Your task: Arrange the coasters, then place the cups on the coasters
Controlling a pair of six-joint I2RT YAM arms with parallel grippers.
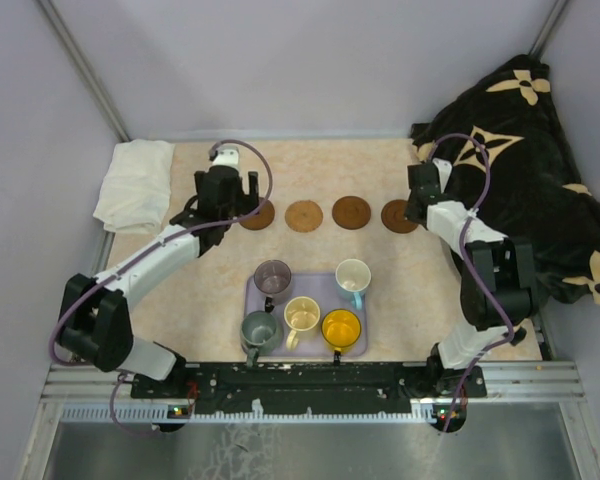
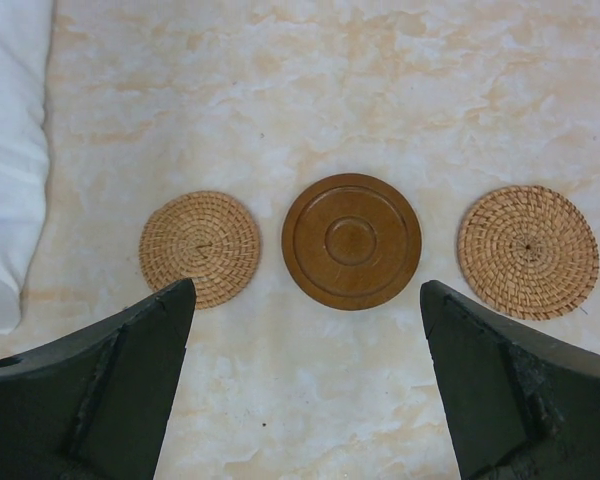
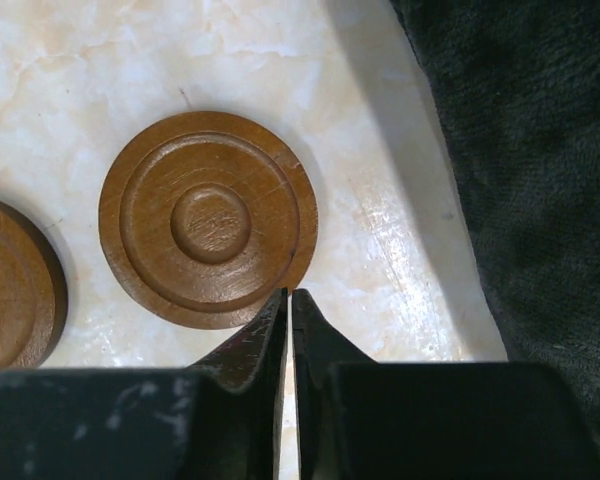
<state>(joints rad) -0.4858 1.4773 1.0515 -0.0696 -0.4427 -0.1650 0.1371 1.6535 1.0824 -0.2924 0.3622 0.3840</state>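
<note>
Four coasters show in a row across the top view: a dark one half under my left gripper, a tan one, a dark one and a dark one beside my right gripper. In the left wrist view my open left gripper hovers short of a wooden coaster flanked by woven coasters. My right gripper is shut and empty, its tips at the edge of a wooden coaster. The cups stand on the tray: purple-grey, white, cream, yellow-orange, grey-green.
The lavender tray lies at the near middle of the table. A folded white cloth sits at the far left. A dark blanket with cream flowers is heaped at the right, close behind the right arm.
</note>
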